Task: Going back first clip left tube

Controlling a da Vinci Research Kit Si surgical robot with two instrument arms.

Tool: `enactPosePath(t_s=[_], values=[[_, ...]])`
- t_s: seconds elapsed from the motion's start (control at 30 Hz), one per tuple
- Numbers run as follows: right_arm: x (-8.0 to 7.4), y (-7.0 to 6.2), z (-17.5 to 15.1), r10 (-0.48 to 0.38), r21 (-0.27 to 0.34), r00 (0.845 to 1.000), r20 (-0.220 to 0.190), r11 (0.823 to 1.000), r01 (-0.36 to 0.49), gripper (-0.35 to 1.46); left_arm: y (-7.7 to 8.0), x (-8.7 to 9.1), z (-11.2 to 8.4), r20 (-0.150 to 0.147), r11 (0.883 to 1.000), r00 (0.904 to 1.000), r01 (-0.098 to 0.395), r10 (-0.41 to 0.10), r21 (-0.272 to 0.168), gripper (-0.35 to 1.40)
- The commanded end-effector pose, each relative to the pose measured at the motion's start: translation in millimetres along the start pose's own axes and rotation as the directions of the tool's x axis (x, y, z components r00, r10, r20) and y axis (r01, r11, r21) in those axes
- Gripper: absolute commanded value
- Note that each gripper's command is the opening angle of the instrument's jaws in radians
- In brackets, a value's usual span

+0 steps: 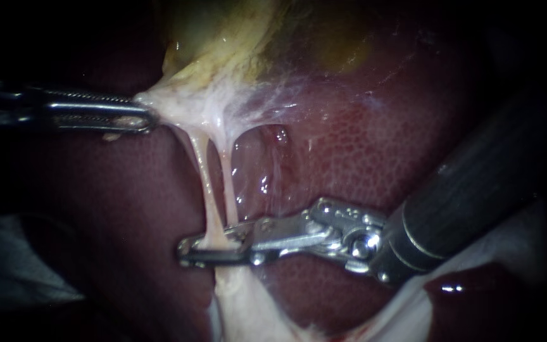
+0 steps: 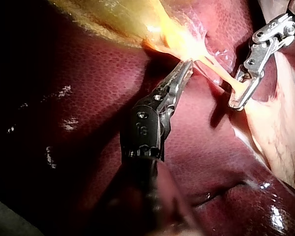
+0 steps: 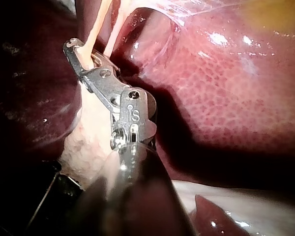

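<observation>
Two pale tubes run down from the gallbladder (image 1: pixel 223 38) over the liver (image 1: pixel 349 152): the left tube (image 1: pixel 205 183) and the right tube (image 1: pixel 227 183). My right instrument (image 1: pixel 213 247) comes in from the lower right. Its slim metal jaws lie closed around the left tube low down, while the right tube passes behind them. The right wrist view shows the same grip (image 3: pixel 81 56). My left instrument (image 1: pixel 147 117) is shut on the whitish tissue (image 1: pixel 178 104) at the gallbladder's base and holds it stretched to the left. In the left wrist view its jaws (image 2: pixel 187 66) pinch that tissue. I see no clip.
Dark red liver surrounds the tubes on both sides. A pale fatty mass (image 1: pixel 248 310) spreads out below the right instrument's jaws. Thin white membrane (image 1: pixel 286 95) fans over the liver beside the gallbladder. The right instrument's dark shaft (image 1: pixel 476 183) crosses the lower right.
</observation>
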Motion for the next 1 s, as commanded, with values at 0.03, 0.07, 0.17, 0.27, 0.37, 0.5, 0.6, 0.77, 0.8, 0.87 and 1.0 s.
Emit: enactPosePath(t_s=[0.03, 0.07, 0.17, 0.27, 0.37, 0.5, 0.6, 0.77, 0.8, 0.87, 1.0], values=[[-0.1, 0.0, 0.0, 0.000, 0.000, 1.000, 0.000, 1.000, 0.000, -0.35, 0.0, 0.0, 0.0, 0.000, 1.000, 1.0000, 0.000, 0.000, -0.001, -0.35], [-0.1, 0.0, 0.0, -0.001, 0.001, 1.000, 0.001, 1.000, 0.001, -0.35, 0.0, 0.0, 0.0, 0.000, 1.000, 1.0000, 0.000, 0.000, -0.001, -0.35], [-0.2, 0.1, 0.3, -0.002, 0.003, 1.000, 0.003, 1.000, 0.002, -0.20, 0.0, 0.0, 0.0, 0.000, 1.000, 1.0000, 0.000, 0.000, -0.001, -0.35], [-0.1, 0.3, 0.5, -0.050, -0.040, 0.999, -0.013, 0.998, 0.050, 0.20, 0.0, 0.0, 0.0, 0.000, 1.000, 1.0000, 0.000, 0.000, -0.001, -0.35], [0.3, 0.5, 0.4, -0.114, -0.103, 0.993, -0.030, 0.989, 0.110, 0.42, 0.0, 0.0, 0.0, 0.000, 1.000, 1.0000, -0.001, 0.001, -0.001, -0.35], [0.8, 1.1, -0.2, -0.204, -0.177, 0.979, -0.009, 0.964, 0.199, 0.48, 0.0, 0.0, -0.1, 0.000, 1.000, 1.0000, -0.001, 0.001, -0.001, -0.35], [1.1, 1.3, -1.0, -0.269, -0.225, 0.962, 0.048, 0.935, 0.273, 0.49, 0.0, -0.1, -0.1, 0.000, 1.000, 1.0000, -0.001, 0.001, -0.002, -0.35], [1.2, 0.8, -2.8, -0.336, -0.264, 0.936, 0.107, 0.898, 0.352, 0.50, -0.1, -0.1, -0.2, 0.000, 1.000, 1.0000, -0.001, 0.001, -0.002, -0.35], [1.3, 0.7, -3.2, -0.348, -0.263, 0.931, 0.111, 0.893, 0.365, 0.50, -0.1, -0.1, -0.2, 0.000, 1.000, 1.0000, -0.001, 0.001, -0.002, -0.35], [1.5, 0.2, -4.3, -0.372, -0.261, 0.920, 0.119, 0.883, 0.391, 0.50, -0.1, -0.1, -0.2, 0.000, 1.000, 1.0000, -0.001, 0.001, -0.002, -0.35], [2.1, -1.2, -7.3, -0.426, -0.245, 0.895, 0.134, 0.861, 0.447, 0.50, -0.1, -0.1, -0.3, 0.000, 1.000, 1.0000, -0.001, 0.001, -0.003, -0.35]])
